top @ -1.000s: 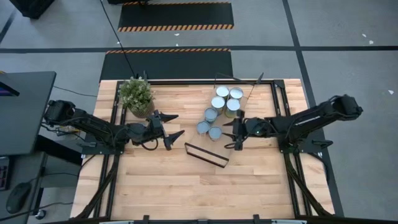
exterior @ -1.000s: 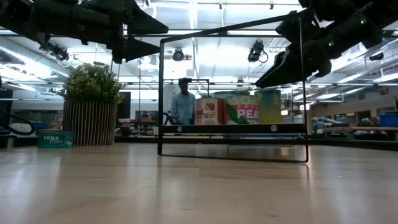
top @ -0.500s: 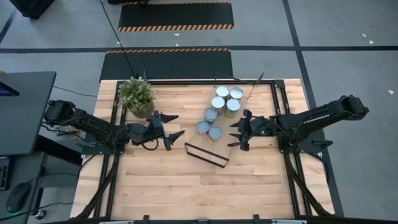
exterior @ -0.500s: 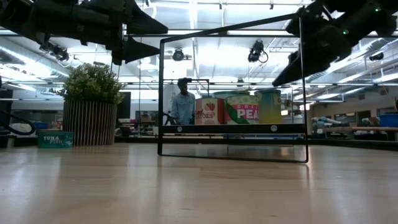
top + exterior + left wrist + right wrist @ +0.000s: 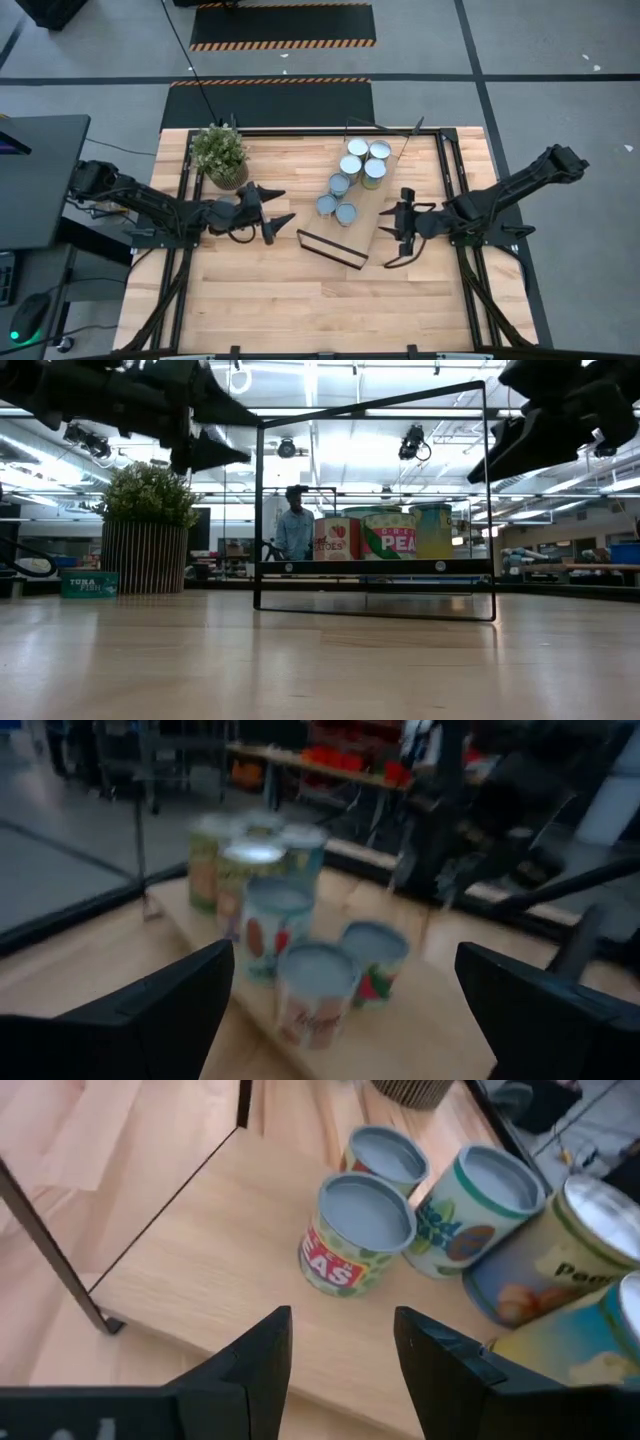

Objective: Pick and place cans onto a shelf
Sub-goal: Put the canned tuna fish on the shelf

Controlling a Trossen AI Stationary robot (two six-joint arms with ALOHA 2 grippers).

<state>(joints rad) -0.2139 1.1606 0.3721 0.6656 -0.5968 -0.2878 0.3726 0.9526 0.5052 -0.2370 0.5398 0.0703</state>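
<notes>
The right gripper (image 5: 397, 227) has backed away from the cans (image 5: 345, 188). A second ago it sat right beside the nearest two; now it is clear of them, out over the bare board toward the right side of the table (image 5: 300, 300), with its arm pulled back too. In the low view it (image 5: 500, 455) has slid rightward, its fingertip still crossing the shelf (image 5: 375, 568) frame's upright.
</notes>
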